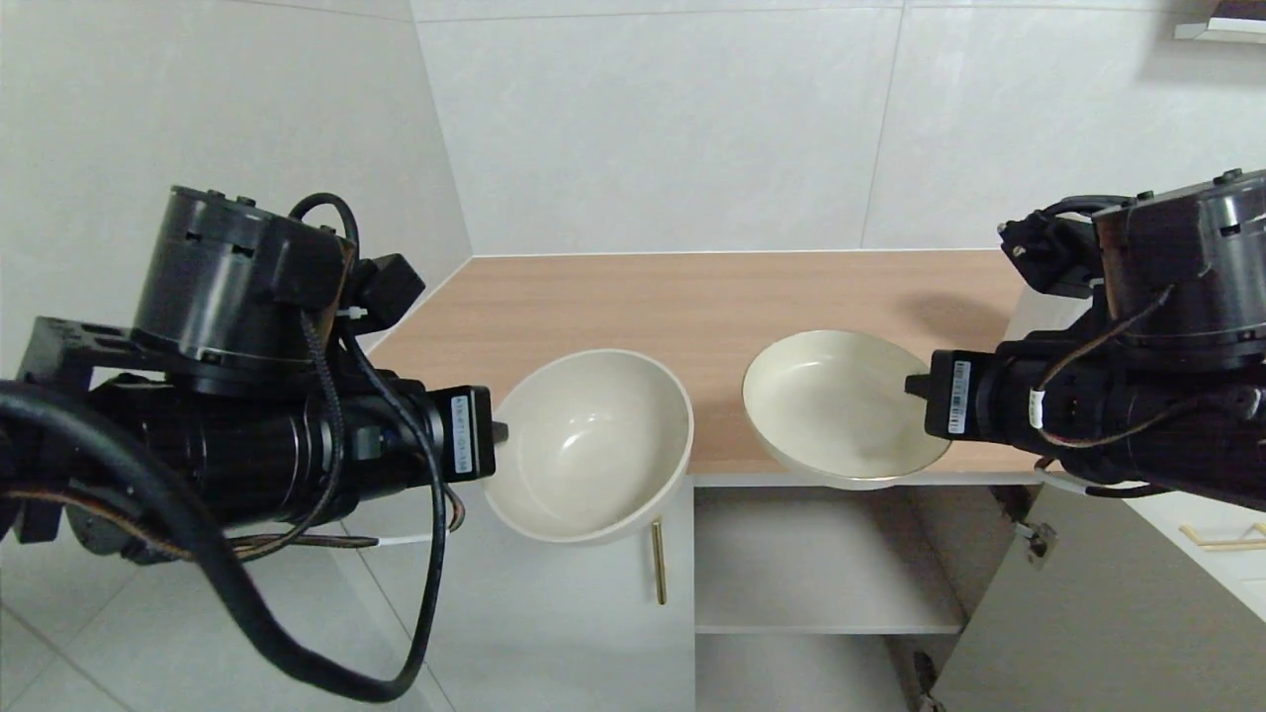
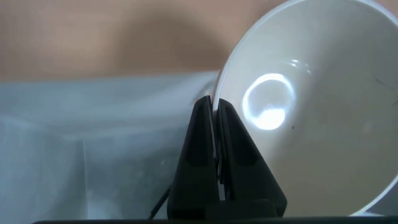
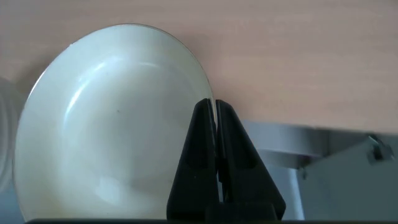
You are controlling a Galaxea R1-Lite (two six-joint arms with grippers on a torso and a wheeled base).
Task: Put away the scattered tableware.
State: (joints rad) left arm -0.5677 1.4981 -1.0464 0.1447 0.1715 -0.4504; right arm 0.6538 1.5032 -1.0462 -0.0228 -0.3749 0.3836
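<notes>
A deep cream bowl [image 1: 591, 445] hangs in the air at the front edge of the wooden countertop [image 1: 692, 297], tilted toward me. My left gripper [image 1: 501, 432] is shut on its left rim; the left wrist view shows the fingers [image 2: 217, 143] pinching the bowl [image 2: 311, 112] rim. A shallow cream plate [image 1: 836, 405] with a thin gold edge is held over the counter's front edge by my right gripper [image 1: 915, 386], shut on its right rim. In the right wrist view the fingers [image 3: 216, 143] clamp the plate [image 3: 112, 124] edge.
Below the counter an open cabinet [image 1: 821, 554] shows a white shelf, its door [image 1: 1088, 613] swung out to the right. A closed door with a gold handle [image 1: 658, 562] sits to the left. White tiled walls enclose the counter at back and left.
</notes>
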